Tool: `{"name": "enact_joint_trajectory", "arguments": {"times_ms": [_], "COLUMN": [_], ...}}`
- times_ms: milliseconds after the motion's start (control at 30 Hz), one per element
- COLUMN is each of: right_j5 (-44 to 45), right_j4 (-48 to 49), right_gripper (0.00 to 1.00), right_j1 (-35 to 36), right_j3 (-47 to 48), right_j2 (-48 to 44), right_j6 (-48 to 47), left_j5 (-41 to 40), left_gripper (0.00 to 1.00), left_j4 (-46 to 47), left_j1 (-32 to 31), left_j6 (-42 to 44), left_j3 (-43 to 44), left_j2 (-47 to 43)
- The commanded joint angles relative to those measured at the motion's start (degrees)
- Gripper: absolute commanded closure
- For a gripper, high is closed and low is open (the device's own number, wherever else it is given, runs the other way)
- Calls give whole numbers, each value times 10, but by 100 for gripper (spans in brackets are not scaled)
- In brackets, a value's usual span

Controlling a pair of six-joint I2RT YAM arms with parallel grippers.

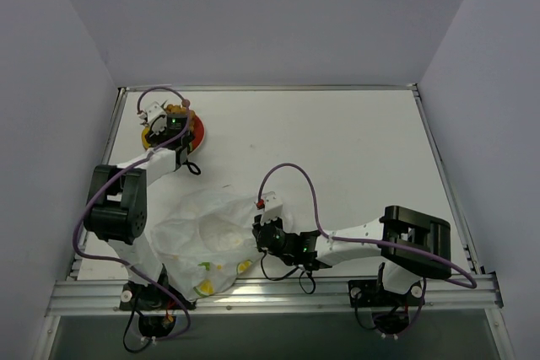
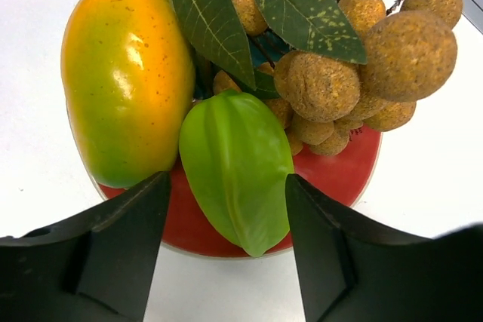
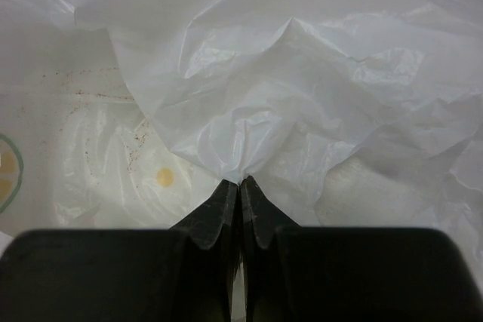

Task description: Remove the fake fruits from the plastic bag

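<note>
- At the table's 10 o'clock corner, the left gripper (image 2: 226, 180) hangs wide open over the plate (image 2: 347, 171), holding nothing. Its fingers flank the green piece (image 2: 234, 164), with the mango (image 2: 124, 73) at 10 o'clock and the berry bunch (image 2: 324, 84) at 2 o'clock.
- Toward 7 o'clock, the right gripper (image 3: 240, 184) is clamped tight on a fold of the plastic bag (image 3: 302, 73).
- Yellow slices (image 1: 205, 288) show through the bag's 6 o'clock edge.
- Best to lift the left arm straight up, nudging no fruit, while the pinch anchors the bag.

Black-and-white arms (image 1: 363, 242) carry purple cables (image 1: 291, 170), with seemingly green wrist lights (image 1: 303, 248).
</note>
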Motion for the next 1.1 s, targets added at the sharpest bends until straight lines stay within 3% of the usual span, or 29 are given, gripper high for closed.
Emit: {"name": "enact_joint_trajectory", "arguments": {"times_ms": [0,367,400,467,533,600,833,1067], "right_j5": [29,32,32,34,38,45,49,10], "right_j4": [-7,-4,-2,10,16,14,24,66], "right_gripper": [100,100,100,100,100,100,100,100], "right_j1": [5,4,4,4,3,3,-20,-103], "right_j3": [9,29,31,35,40,55,103,206], "right_j2": [-27,-16,-13,-5,1,8,34,132], "right_j6": [6,-6,-1,8,10,5,-25,-59], "left_j5": [-14,59,66,117,202,235,290,263], "left_gripper": [39,18,11,10,10,6,6,6], "left_j4": [15,1,-7,-48,-45,-41,-223,-381], "left_j1": [4,-38,-44,-52,-55,-71,-85,-84], "left_j6": [0,-15,-14,-39,-68,-66,36,139], "left_j3": [0,-15,-10,10,5,-1,32,45], "left_j2": [-44,-236,-249,-287,-316,-368,-498,-584]}}
